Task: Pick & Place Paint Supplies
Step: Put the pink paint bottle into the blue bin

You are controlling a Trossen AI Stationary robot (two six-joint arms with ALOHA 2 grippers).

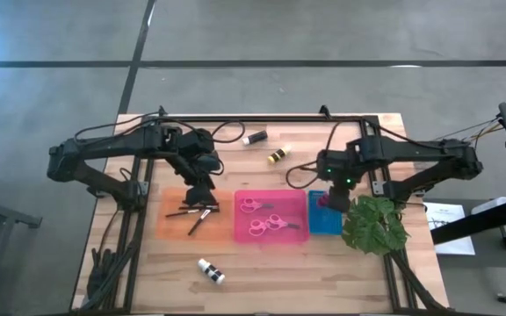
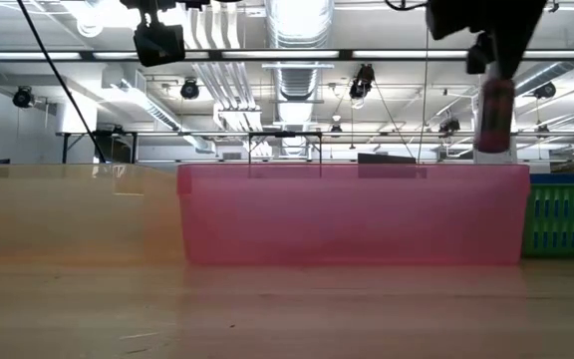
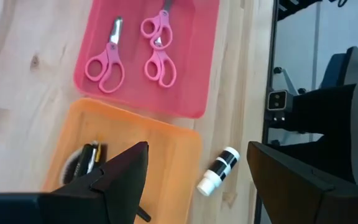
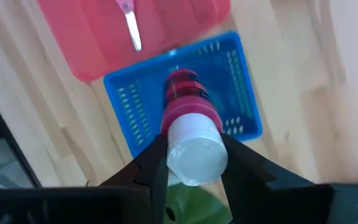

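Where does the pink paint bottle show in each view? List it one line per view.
High view: pink paint bottle in the right claw, over the blue tray.
Low view: upper right, hanging above the table.
Left wrist view: not in it.
Right wrist view: centre, white cap toward the camera.
Shared landmark: pink tray.

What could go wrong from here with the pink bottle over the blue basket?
The right gripper holds the pink paint bottle with a white cap by its cap end above the small blue slotted basket; released from that height, it may bounce or tip out. The green leafy plant sits right beside the basket and could snag the arm. The open left gripper hovers over the orange tray, apart.
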